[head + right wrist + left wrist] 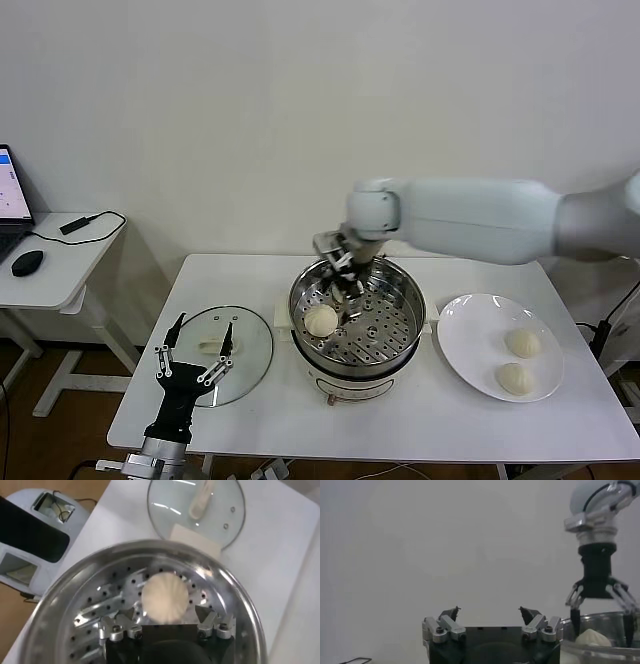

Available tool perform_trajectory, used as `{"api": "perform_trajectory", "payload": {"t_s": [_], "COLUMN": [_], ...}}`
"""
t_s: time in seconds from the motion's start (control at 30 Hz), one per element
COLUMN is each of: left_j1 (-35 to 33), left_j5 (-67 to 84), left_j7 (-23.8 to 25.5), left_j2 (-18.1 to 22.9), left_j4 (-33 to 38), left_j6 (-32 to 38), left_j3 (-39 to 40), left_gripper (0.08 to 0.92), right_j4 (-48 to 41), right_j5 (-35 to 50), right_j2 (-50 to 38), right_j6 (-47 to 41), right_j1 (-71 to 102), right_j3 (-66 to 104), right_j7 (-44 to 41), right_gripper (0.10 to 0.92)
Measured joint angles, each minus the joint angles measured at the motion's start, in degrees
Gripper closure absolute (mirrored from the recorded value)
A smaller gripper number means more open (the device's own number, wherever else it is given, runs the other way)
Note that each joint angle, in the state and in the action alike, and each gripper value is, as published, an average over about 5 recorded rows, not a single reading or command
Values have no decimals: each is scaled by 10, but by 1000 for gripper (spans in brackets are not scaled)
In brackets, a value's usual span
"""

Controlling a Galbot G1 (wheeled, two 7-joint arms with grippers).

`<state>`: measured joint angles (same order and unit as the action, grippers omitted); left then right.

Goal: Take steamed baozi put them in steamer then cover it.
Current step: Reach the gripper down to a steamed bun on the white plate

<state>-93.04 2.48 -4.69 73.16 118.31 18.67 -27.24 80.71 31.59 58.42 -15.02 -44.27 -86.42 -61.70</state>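
Lower left of head view: left gripper idle, fingers spread, beside glass cover. Centre: two baozi on steamer tray, one between open, non-touching fingers of right gripper. Right: two baozi on white plate.

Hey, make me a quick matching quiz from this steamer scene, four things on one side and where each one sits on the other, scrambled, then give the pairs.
Things:
1. glass lid
2. baozi in the steamer
3. white plate
4. right claw

Places:
A. open, just above a bun inside the pot
B. flat on the table, left of the steamer
C. on the perforated tray
D. right of the steamer, holding two buns

Pairs: 1-B, 2-C, 3-D, 4-A
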Motion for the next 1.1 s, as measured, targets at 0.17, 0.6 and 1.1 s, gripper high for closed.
{"api": "perform_trajectory", "payload": {"t_s": [0.17,0.6,1.1], "left_j1": [0,-3,-10], "left_j5": [-1,-3,-4], "left_j7": [0,0,-2], "left_j2": [-1,2,3], "left_j4": [6,7,4], "left_j6": [-1,-4,-2], "left_j3": [3,4,-5], "left_gripper": [177,177,177], "right_j4": [8,-31,-116], "right_j5": [-37,-147,-223], "right_j2": [-94,-268,-293], "right_j6": [33,128,162], "right_j1": [-16,55,238], "right_j3": [6,33,130], "right_j7": [-51,-97,-76], "right_gripper": [203,203,203]}}
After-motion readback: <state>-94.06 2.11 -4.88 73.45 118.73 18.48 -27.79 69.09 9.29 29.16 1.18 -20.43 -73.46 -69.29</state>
